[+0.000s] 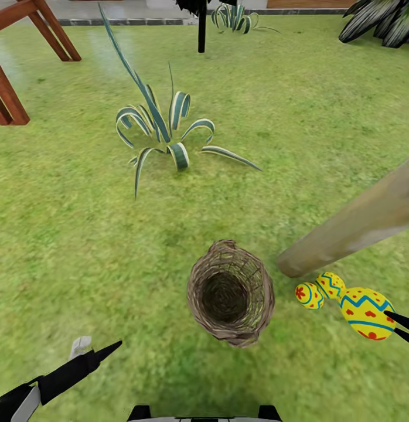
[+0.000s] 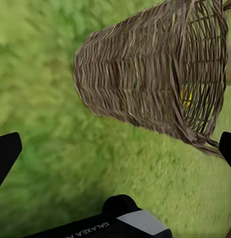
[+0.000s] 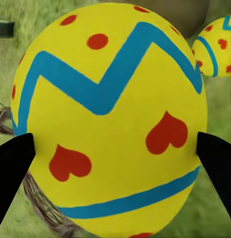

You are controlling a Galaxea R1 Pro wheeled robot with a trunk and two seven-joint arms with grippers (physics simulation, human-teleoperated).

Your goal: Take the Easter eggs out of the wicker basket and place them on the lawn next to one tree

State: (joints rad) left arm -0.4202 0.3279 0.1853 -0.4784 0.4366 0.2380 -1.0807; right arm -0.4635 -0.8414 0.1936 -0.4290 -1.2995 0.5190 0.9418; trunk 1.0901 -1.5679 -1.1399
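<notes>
The wicker basket (image 1: 231, 293) stands on the lawn (image 1: 81, 234) just in front of me, and I see nothing inside it. Right of it the pale tree (image 1: 357, 223) trunk meets the grass. Two yellow Easter eggs (image 1: 310, 295) (image 1: 330, 285) lie side by side at its foot. My right gripper (image 1: 393, 324) is shut on the third egg (image 1: 365, 310), beside those two. The right wrist view shows that egg (image 3: 110, 119) clamped between the black fingers (image 3: 16, 168), with another egg (image 3: 217, 44) behind. My left gripper (image 1: 102, 350) is open and empty, left of the basket (image 2: 145, 69).
A striped agave plant (image 1: 163, 135) grows in the middle of the lawn beyond the basket. Wooden furniture legs (image 1: 17, 58) stand at the far left. A thin dark trunk (image 1: 202, 29) and dark-leaved plants (image 1: 380, 20) line the back edge.
</notes>
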